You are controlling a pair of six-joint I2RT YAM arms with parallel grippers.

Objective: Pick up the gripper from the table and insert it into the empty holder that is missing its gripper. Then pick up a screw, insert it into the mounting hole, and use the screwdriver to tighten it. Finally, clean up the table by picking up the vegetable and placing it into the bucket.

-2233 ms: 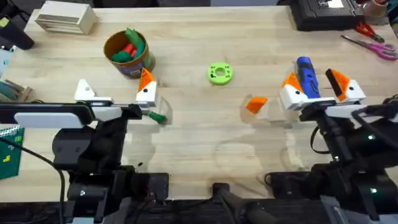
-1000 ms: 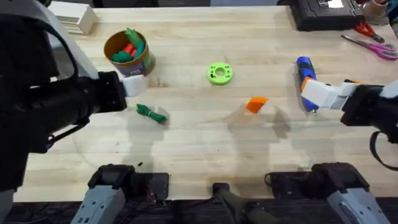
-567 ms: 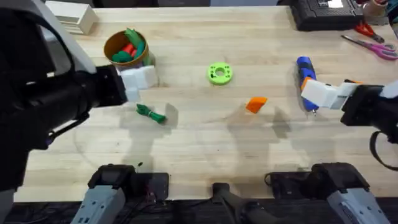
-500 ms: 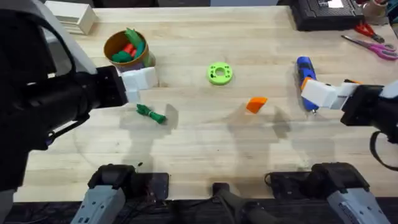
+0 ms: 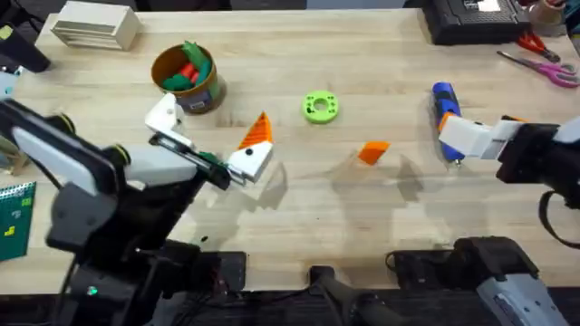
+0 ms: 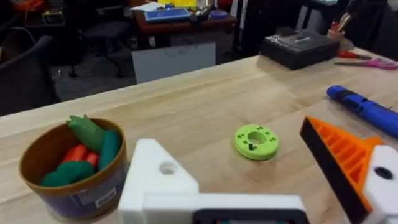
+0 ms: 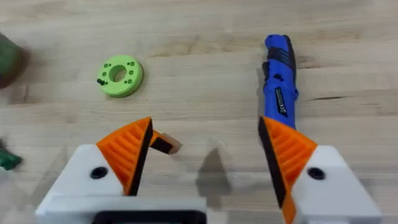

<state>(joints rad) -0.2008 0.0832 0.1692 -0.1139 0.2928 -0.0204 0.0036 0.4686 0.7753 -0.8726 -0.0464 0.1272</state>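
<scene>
my overhead view has the left tool (image 5: 207,140) wide apart with nothing in it, one side a bare white holder (image 5: 163,116), the other an orange pad. its wrist view shows the bucket (image 6: 73,169) holding red and green toy vegetables. the loose gripper (image 5: 372,151) lies on the counter (image 5: 299,208) at 4 o'clock of the green ring (image 5: 319,107). in overhead the right tool (image 5: 450,138) hides the screwdriver (image 5: 443,95) tip; its wrist view shows the pads apart, empty, blue handle beyond the right one. the green vegetable (image 5: 210,160) sits under the left tool, mostly hidden.
</scene>
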